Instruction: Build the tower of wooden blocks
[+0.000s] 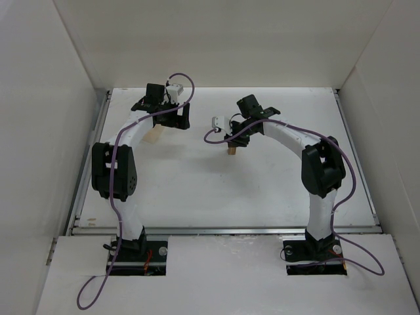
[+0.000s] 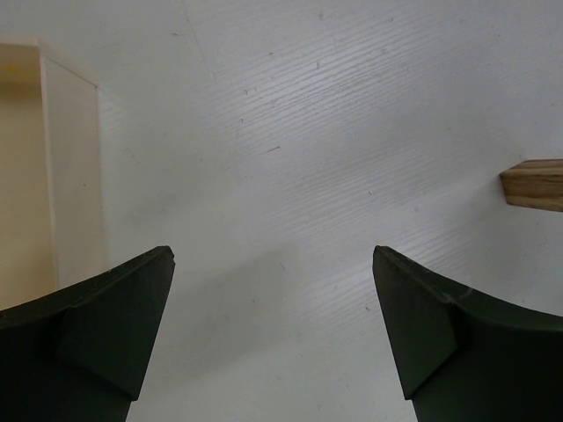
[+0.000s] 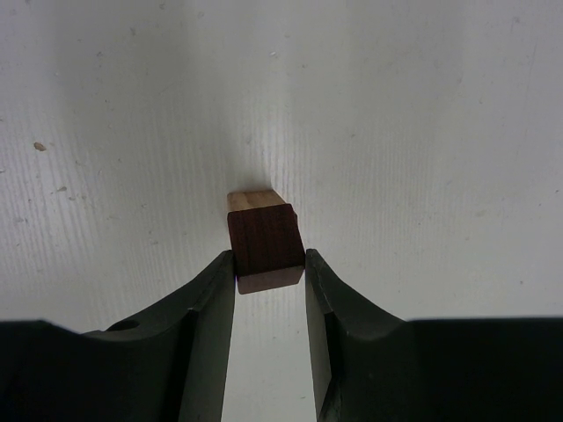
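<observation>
In the right wrist view the dark reddish-brown cube (image 3: pixel 265 242) sits on top of the light tan cube (image 3: pixel 251 200), whose top edge shows just behind it. My right gripper (image 3: pixel 269 266) is shut on the dark cube, one fingertip against each side. In the top view the right gripper (image 1: pixel 233 142) hangs over the table's middle back, with the small stack (image 1: pixel 231 150) just below it. My left gripper (image 2: pixel 273 257) is open and empty over bare table; in the top view it (image 1: pixel 182 121) is at the back left.
A larger pale wooden oblong box (image 2: pixel 44 176) lies left of the left gripper and shows in the top view (image 1: pixel 154 136). The end of a striped wooden piece (image 2: pixel 535 185) pokes in at the right edge of the left wrist view. White walls surround the table.
</observation>
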